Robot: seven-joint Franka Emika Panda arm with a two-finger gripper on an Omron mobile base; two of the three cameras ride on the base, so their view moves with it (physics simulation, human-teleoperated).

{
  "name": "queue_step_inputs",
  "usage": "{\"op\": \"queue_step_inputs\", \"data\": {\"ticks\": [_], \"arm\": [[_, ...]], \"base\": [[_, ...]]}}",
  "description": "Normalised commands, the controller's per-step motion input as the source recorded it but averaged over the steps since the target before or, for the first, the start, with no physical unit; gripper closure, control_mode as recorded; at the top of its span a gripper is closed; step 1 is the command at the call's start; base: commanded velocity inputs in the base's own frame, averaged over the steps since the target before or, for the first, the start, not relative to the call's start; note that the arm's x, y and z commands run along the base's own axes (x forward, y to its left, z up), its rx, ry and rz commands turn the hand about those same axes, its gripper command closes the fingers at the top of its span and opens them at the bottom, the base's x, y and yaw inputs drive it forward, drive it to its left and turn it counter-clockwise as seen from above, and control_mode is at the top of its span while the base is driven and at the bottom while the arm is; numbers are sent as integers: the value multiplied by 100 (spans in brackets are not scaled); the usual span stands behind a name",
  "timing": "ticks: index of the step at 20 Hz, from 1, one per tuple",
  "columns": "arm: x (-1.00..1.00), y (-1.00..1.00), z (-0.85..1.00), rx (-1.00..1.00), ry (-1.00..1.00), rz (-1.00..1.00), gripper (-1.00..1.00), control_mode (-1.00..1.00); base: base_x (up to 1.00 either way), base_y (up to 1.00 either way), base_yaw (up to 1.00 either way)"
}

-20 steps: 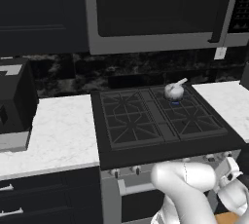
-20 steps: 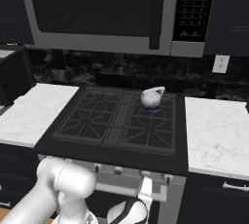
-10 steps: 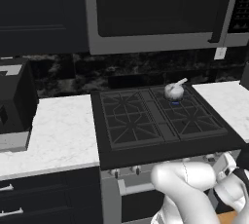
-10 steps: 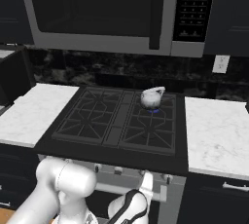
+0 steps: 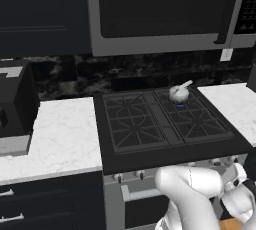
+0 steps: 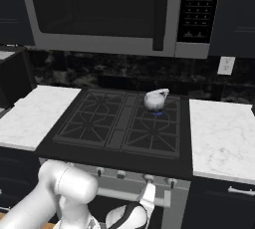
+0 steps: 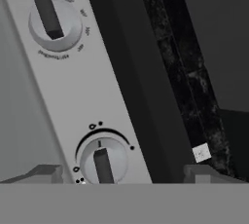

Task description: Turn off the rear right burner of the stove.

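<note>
Left base view. The stove (image 5: 165, 124) stands between two white tabletop (image 5: 55, 134) sections, under a dark microwave (image 5: 160, 11). The rear right burner (image 5: 181, 105) shows a small blue glow beneath a pale kettle (image 5: 179, 93). Small silver knobs line the front panel below the grates; the arm bends low in front of them.

Right base view. The same burner (image 6: 158, 113) glows blue under the kettle (image 6: 155, 99). The wrist hangs below the front panel, close under the right-hand knobs (image 6: 148, 177).

Hand view. The end effector (image 7: 122, 173) is released, jaws spread wide. A round knob (image 7: 103, 162) with a dark raised bar sits between the fingertips (image 7: 44, 173), slightly toward one side; whether they touch it cannot be told. A second knob (image 7: 54, 23) lies further along the panel. The knob is judged rigid, smooth and stiff to turn; the raised bar is the best place to pinch across. Which knob governs the lit burner cannot be read.
</note>
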Motion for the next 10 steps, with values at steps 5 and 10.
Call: {"op": "queue_step_inputs", "data": {"ticks": [5,10], "arm": [[0,-1,0,4,3,0,-100,-100],[0,0,-19,1,7,0,-100,-100]], "base": [[0,0,0],[0,0,0]]}}
